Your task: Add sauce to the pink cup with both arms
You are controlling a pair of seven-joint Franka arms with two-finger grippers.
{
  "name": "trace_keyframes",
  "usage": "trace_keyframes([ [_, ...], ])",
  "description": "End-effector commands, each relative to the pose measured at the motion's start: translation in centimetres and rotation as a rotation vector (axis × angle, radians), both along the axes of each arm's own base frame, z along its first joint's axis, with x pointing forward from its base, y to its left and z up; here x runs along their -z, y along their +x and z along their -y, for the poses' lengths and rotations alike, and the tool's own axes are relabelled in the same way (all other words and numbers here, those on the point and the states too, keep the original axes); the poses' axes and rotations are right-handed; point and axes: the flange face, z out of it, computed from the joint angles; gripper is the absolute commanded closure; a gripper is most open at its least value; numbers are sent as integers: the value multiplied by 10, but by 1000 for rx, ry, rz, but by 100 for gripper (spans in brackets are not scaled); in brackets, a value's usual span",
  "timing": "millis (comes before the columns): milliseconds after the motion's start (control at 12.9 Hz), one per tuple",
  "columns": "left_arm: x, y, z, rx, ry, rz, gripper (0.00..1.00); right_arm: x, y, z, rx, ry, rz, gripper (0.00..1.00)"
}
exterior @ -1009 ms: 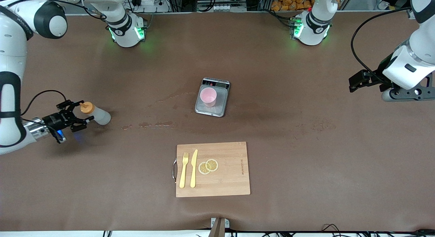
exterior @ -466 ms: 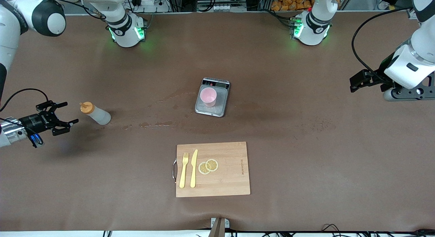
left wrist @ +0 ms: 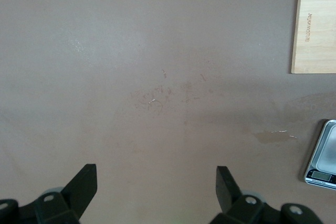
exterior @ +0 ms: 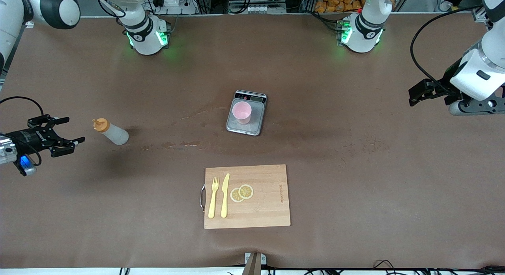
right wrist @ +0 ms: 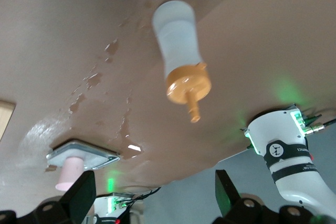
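Hovering high near the bench edge at the right arm's end, the right tool (exterior: 73, 130) has its fingers spread wide w/ nothing between them, pointed at the sauce bottle (exterior: 111, 132), close to it but not touching. The left tool (left wrist: 156, 174) is also wide and empty, waiting up over bare bench (exterior: 355, 168) toward the left arm's end. The right arm is backing off from the bottle; the cup's inside is too small to read for sauce. Doing it well means keeping both fingers clear of the bottle's sides and moving straight along the tool's axis, since a tall narrow bottle tips from a sideways nudge. The bottle stands upright about halfway btw the robots' edge and the camera-side edge: cloudy soft plastic, cylindrical, prob. squeezable, orange screw cap w/ a thin nozzle. The pink cup (exterior: 242, 112) sits upright at mid-bench on a kitchen scale (exterior: 256, 123); matte plastic, slightly tapered, open mouth up. The scale has a brushed-metal plate and dark display strip. The bench cover is dull brown w/ wet-looking blotches btw bottle and scale, maybe slick. Toward the camera-side edge lies a pale wood cutting board (exterior: 268, 204) w/ metal handle, carrying a yellow fork (exterior: 213, 197), yellow knife (exterior: 225, 195) and 2 lemon slices (exterior: 242, 193).
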Motion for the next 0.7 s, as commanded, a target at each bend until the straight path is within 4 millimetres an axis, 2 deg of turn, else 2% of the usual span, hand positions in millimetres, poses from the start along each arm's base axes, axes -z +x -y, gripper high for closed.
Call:
trace_keyframes([
  [0, -5, -7, -6, 2, 2, -1, 0, -26, 5, -51, -127, -57, 42, 0],
  [78, -4, -7, -6, 2, 2, -2, 0, -32, 5, -62, -145, -72, 51, 0],
  [155, -4, -7, -6, 2, 2, -2, 0, -38, 6, -61, -146, -77, 74, 0],
  [233, -3, -6, -6, 2, 2, -4, 0, -51, 6, -55, -189, -68, 139, 0],
  [310, -4, -6, -6, 2, 1, -2, 0, -74, 5, -51, -319, -41, 249, 0],
  [388, -3, -6, -6, 2, 1, -4, 0, -89, 4, -52, -446, -39, 324, 0],
  [543, -2, -6, -6, 2, 2, -5, 0, -113, -1, -57, -466, -59, 393, 0],
  [621, -2, -6, -6, 2, 2, -5, 0, -124, -5, -72, -480, -70, 434, 0],
])
